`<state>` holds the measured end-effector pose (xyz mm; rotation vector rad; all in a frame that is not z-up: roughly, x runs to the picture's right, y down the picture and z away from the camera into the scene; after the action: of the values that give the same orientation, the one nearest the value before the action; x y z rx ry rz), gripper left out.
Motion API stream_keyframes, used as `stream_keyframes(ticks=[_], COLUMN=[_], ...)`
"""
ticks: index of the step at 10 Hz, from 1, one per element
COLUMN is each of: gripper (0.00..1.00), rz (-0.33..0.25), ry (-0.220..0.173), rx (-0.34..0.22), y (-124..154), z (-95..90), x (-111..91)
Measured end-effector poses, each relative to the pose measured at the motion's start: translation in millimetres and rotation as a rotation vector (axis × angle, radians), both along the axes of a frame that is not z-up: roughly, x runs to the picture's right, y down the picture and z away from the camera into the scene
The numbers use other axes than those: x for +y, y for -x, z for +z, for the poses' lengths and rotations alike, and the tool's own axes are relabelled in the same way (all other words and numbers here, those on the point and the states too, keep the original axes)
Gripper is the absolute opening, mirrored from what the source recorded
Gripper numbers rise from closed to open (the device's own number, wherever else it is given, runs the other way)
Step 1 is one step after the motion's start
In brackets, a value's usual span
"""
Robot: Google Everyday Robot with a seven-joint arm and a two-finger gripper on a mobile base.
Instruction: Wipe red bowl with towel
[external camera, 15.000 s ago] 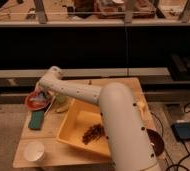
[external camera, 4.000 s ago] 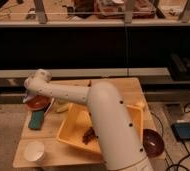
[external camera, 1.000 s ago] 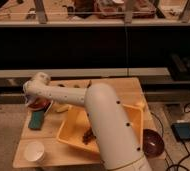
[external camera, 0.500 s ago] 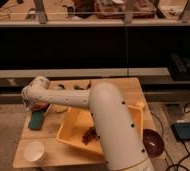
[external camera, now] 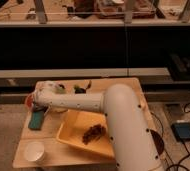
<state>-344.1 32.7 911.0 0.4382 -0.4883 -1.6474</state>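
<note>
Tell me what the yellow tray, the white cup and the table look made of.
Yellow tray: likely plastic, going by its even colour, smooth walls and rounded rim. White cup: matte white, paper or plastic; the look leaves it open. Table: light wood or laminate, pale tan and flat. The gripper sits at the table's far left by the red bowl, mostly hidden by the arm.

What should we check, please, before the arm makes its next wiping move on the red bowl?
1. Red bowl on the table: ok, an orange-red sliver shows at the left edge.
2. Gripper at the bowl: ok, the arm's end sits over it.
3. Towel in the gripper: cannot tell, the arm hides it.
4. Teal block apart from the bowl: ok, it lies just in front.
5. White cup out of the way: ok, near the front edge.
6. Yellow tray apart from the bowl: ok.
</note>
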Motion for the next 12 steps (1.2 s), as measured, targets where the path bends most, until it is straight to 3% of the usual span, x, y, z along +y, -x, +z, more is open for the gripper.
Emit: stream_keyframes(ticks=[2, 5, 8, 12], gripper=[0.00, 0.00, 0.00, 0.00], rz=[0.045, 0.066, 0.056, 0.016], ry=[-0.019, -0.041, -0.049, -0.063], rx=[0.048, 0.071, 0.055, -0.005], y=[-23, -25, -6, 42], z=[6.1, 19.6, 28.8, 21.2], x=[-8, -36, -58, -67])
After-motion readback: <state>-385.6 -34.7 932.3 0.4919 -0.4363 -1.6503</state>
